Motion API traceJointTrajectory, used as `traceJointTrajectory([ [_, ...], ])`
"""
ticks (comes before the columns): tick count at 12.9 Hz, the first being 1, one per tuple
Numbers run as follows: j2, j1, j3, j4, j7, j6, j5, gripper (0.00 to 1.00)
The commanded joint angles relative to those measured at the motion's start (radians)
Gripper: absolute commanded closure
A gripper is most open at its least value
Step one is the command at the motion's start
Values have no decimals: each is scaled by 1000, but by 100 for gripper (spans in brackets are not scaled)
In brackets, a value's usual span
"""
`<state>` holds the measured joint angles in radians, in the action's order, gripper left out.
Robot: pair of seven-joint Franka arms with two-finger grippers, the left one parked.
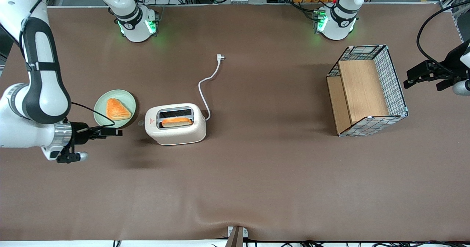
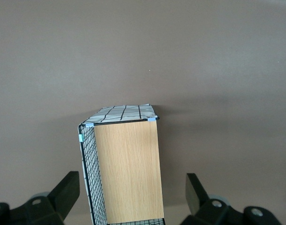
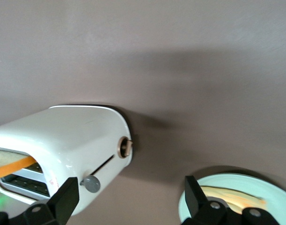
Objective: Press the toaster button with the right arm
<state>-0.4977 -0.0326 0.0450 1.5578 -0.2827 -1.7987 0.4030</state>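
Brown cloth covers the table [image 1: 257, 188], rumpled at its edge nearest the front camera; the gripper [image 1: 118, 132] hangs well above it, fingers [image 3: 63, 199] spread wide and holding nothing; the toaster [image 1: 175, 124] stands just ahead of the fingertips, with a gap between; the toaster button [image 3: 91, 183] faces them on the narrow end; toast [image 1: 176, 121] fills one slot; a green plate [image 1: 99, 116] carrying a pastry [image 1: 117, 109] lies beside the gripper, farther from the front camera; a wire basket [image 1: 367, 90] sits well apart, toward the parked arm's end; open cloth nearer the front camera.
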Motion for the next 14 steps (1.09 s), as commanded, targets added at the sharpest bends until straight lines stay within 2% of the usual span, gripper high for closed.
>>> traceJointTrajectory([
  [1, 66, 3, -2, -15, -1, 18, -90, 0],
  [4, 154, 8, 13, -13, 0, 27, -95, 0],
  [5, 190, 8, 13, -13, 7, 50, -116, 0],
  [6, 226, 8, 13, -13, 46, 59, -140, 0],
  [8, 296, 14, 7, -13, 106, 91, -241, 0],
  [12, 434, 16, -7, -5, 226, 229, -331, 0],
  [14, 488, 22, -33, -4, 270, 283, -400, 0],
])
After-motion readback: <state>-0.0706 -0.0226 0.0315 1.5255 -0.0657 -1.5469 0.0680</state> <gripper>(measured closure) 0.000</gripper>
